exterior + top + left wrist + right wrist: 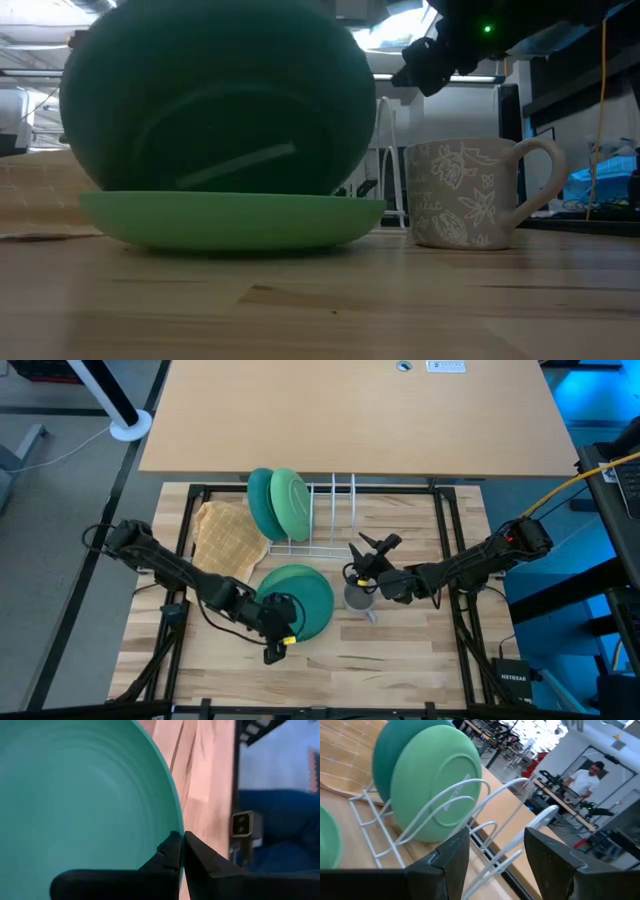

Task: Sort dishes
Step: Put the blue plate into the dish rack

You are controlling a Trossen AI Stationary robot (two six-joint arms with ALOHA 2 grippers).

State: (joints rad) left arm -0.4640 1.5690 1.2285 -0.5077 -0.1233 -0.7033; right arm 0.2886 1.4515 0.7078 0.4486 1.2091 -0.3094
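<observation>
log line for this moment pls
left gripper shut on dark teal plate rim, tilted over light green plate | right gripper open above mug

Plates: four in all. Two stand on edge in the white wire rack (322,520), a dark teal plate (262,502) and a light green plate (291,503). Two more lie just in front of the rack, a dark teal one (215,95) tilted over a light green one (232,218). Mugs: one grey mug (478,193). Cloths: one tan cloth (226,537), left of the rack.
</observation>
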